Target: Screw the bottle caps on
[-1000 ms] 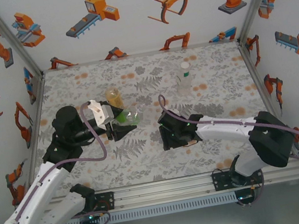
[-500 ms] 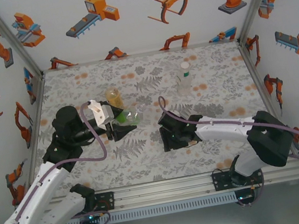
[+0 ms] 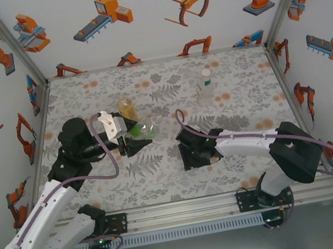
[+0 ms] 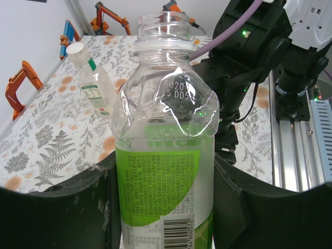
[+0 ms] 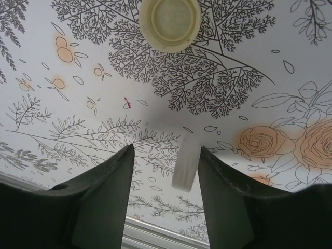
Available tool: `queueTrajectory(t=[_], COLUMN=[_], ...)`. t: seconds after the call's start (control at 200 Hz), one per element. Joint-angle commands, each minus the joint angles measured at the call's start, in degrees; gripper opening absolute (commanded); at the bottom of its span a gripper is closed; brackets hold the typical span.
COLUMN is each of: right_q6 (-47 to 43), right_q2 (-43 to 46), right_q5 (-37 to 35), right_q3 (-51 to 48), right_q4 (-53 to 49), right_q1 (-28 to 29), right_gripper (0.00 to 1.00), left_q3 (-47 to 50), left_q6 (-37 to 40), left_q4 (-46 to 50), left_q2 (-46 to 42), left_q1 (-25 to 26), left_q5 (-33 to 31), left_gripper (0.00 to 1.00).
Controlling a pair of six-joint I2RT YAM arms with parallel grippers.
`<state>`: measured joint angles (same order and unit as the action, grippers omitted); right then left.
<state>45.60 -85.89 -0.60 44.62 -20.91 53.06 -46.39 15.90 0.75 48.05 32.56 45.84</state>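
Clear plastic bottle (image 4: 163,119), green-labelled, neck uncapped, clamped in left gripper (image 4: 163,207) at frame centre. Low in right wrist view, right gripper (image 5: 165,155) parted narrowly around pale cap (image 5: 185,162) standing on edge, touching finger (image 5: 223,207) at frame right, clear of the other. Second pale cap (image 5: 169,21) flat on tabletop, open side up, at top edge.

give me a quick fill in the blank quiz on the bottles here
1. The left tool grips a clear bottle with a ____ label.
2. That bottle's threaded neck has no ____ on it.
3. The upright bottle farther back on the table wears a ____ cap.

Missing words: green; cap; white
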Motion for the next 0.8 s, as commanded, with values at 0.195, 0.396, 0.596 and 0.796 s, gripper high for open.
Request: queueTrajectory(t=[0.195,0.396,0.596,0.796], right_q6=[1.3,2.5,7.7,8.5], right_q2=[0.1,2.0,4.0,3.1], right_q5=[-0.3,2.9,13.1,15.4], right_q3=[-1.2,-3.1,-11.6,-14.9], right_q4=[0.7,6.9,25.9,28.0], right_q1=[-0.2,-1.4,-6.8,-10.5], right_gripper=[0.23,0.17,0.16,0.16], left_q3=[0.0,0.0,0.0,0.1], left_q6=[1.0,1.0,1.0,0.7], left_q4=[-0.4,-0.5,-0.4,-0.7], left_q2=[-1.0,-1.0,-0.9,-0.8], left_q1=[0.0,0.0,0.0,0.0], left_q5=[0.2,0.1,0.2,0.1], left_gripper=[0.00,0.00,0.00,0.00])
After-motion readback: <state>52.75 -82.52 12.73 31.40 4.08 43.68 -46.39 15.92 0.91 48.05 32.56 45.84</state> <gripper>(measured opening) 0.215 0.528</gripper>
